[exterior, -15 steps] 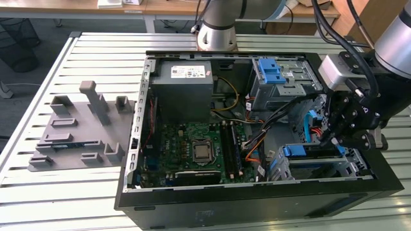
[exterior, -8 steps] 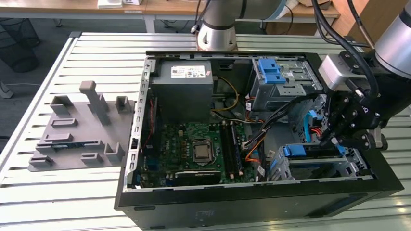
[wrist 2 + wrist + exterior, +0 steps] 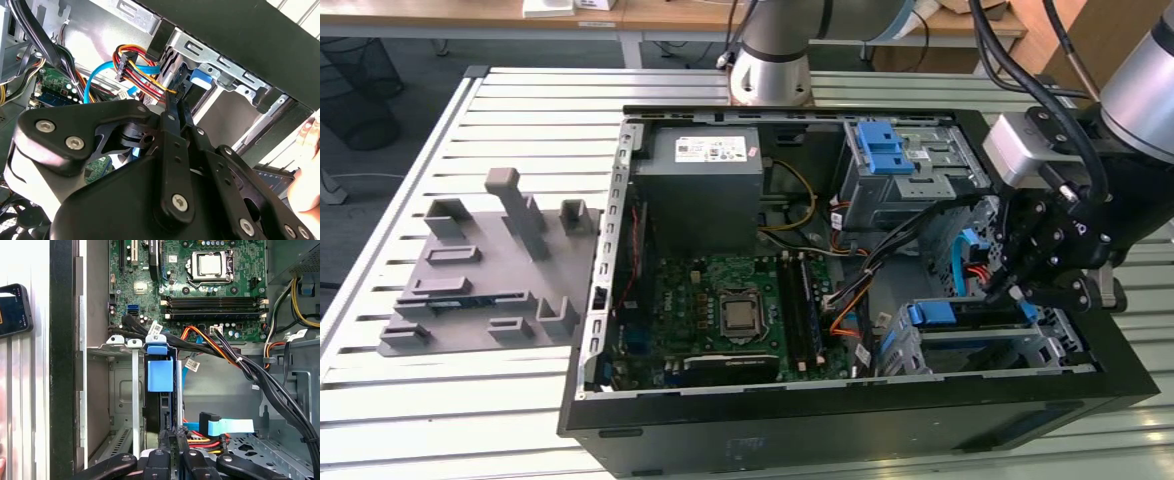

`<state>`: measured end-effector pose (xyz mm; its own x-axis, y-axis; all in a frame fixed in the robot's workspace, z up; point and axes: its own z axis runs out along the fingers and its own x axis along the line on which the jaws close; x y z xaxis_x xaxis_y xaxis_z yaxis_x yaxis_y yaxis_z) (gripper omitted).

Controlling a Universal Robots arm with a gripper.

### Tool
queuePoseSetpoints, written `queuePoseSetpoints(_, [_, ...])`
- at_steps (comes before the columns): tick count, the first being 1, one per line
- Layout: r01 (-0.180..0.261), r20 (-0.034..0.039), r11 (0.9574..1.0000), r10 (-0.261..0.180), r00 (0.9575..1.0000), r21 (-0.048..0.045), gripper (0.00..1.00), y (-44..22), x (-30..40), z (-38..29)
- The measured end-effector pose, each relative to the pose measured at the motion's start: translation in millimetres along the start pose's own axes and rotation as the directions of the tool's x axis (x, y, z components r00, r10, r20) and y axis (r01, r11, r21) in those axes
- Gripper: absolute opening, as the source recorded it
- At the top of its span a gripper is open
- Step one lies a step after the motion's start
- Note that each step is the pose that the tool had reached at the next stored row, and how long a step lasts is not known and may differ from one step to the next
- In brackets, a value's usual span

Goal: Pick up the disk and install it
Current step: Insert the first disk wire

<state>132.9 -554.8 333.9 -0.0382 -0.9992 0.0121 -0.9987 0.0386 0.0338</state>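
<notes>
Now my jaws (image 3: 172, 437) sit nearly closed at the near edge of the disk (image 3: 161, 374), which stands on edge in the drive cage (image 3: 117, 405) at the computer case's (image 3: 854, 420) front corner, blue carrier showing.

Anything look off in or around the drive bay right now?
Nothing damaged or spilled. The disk stands on edge in the drive cage, blue carrier tab up, with the end effector right at its end. One oddity: a phone lies on the table beside the case.
</notes>
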Motion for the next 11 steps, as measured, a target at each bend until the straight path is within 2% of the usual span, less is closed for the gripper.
queuePoseSetpoints(11, [-0.001, 0.0008, 1.0000, 0.001, 1.0000, -0.0001, 0.16, -0.1, 2.2, 0.6])
